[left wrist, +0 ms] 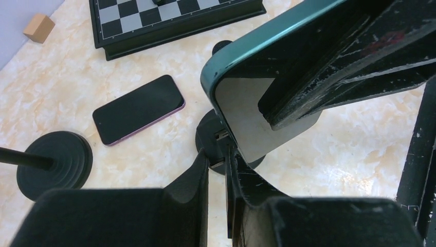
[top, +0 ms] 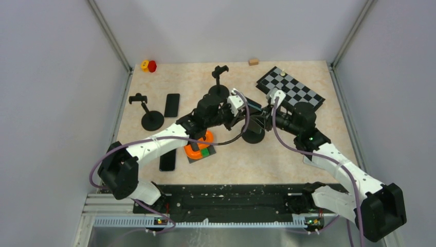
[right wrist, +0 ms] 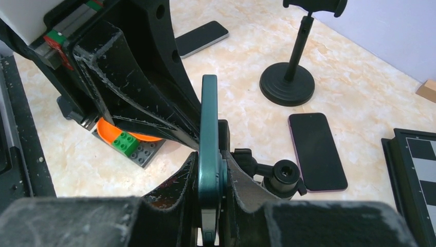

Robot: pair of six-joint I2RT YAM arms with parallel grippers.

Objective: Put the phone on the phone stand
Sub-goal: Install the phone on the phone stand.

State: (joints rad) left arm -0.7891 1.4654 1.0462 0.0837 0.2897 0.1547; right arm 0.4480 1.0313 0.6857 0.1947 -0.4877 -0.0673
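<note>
Teal-edged, the phone stands on edge clamped in my right gripper. Its long axis runs straight out from my fingers, hard against the head of the phone stand and above its round base. My left gripper is pinched shut there on what I take to be the stand's clamp, so neither arm is nearer. I count four phones, this one plus three other phones lying flat, and three stands, two of them other stands standing well apart.

No lettering to read from here — the teal phone shows a plain edge; nothing else legible.
</note>
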